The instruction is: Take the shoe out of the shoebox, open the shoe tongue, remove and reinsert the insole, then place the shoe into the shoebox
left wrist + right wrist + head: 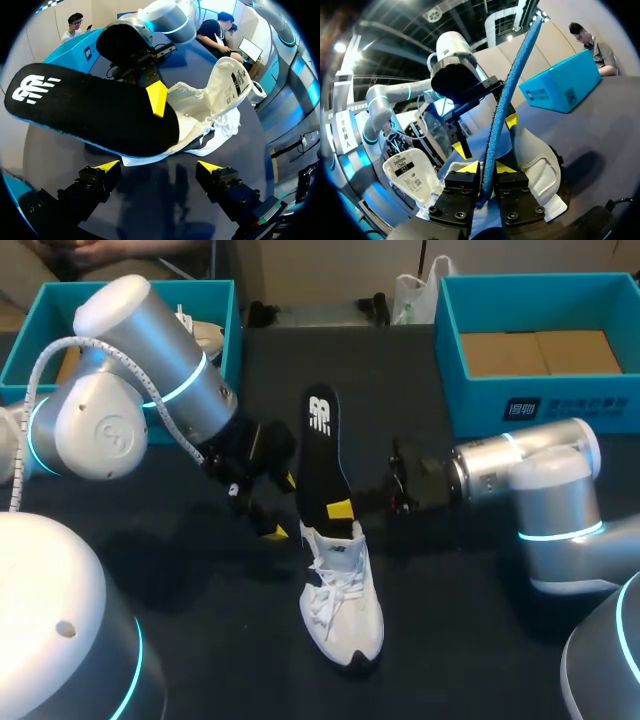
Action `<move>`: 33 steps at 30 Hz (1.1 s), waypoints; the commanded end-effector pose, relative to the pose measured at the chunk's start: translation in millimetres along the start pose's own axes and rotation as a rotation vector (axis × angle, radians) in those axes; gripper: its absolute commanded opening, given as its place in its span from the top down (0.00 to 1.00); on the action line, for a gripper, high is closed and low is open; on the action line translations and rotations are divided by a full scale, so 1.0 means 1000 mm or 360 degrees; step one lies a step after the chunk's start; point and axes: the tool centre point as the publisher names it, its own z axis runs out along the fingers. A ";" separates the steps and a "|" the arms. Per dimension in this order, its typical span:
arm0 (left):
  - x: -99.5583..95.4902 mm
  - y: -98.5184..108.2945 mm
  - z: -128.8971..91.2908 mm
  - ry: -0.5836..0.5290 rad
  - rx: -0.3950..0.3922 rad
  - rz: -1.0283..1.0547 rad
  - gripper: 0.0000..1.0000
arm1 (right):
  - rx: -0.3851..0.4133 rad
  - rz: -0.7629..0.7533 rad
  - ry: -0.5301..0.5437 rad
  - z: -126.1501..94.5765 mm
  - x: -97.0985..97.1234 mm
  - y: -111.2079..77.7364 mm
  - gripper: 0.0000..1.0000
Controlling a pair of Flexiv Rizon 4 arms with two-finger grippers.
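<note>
A white shoe (342, 605) lies on the dark table in the middle, toe toward the front. A black insole (322, 455) with a blue underside stands slanted up out of its opening. My right gripper (342, 510) is shut on the insole's lower part; in the right wrist view the insole's blue edge (506, 100) rises between the fingers of the right gripper (486, 169). The left gripper (280, 505) hangs open just left of the insole. From the left wrist, the left gripper (160, 167) faces the insole (90, 107) and the shoe (210, 115), nothing between its fingers.
A teal shoebox (540, 405) lined with cardboard stands at the back right. A second teal box (228, 310) with another white shoe (205, 337) sits at the back left, behind my left arm. A white bag (415, 290) lies at the far edge.
</note>
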 end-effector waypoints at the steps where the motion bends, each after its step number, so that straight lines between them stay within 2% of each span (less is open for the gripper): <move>1: 0.001 0.001 0.000 -0.0002 0.0004 0.0002 0.00 | 0.0010 -0.0005 0.0015 0.002 -0.005 0.003 0.83; 18: 0.001 0.001 0.000 -0.0002 0.0004 0.0002 0.00 | -0.0001 -0.0045 0.0046 -0.001 -0.001 0.007 0.71; 33: 0.001 0.001 0.000 -0.0002 0.0004 0.0002 0.00 | 0.0027 -0.0130 0.0058 0.002 0.009 0.014 0.69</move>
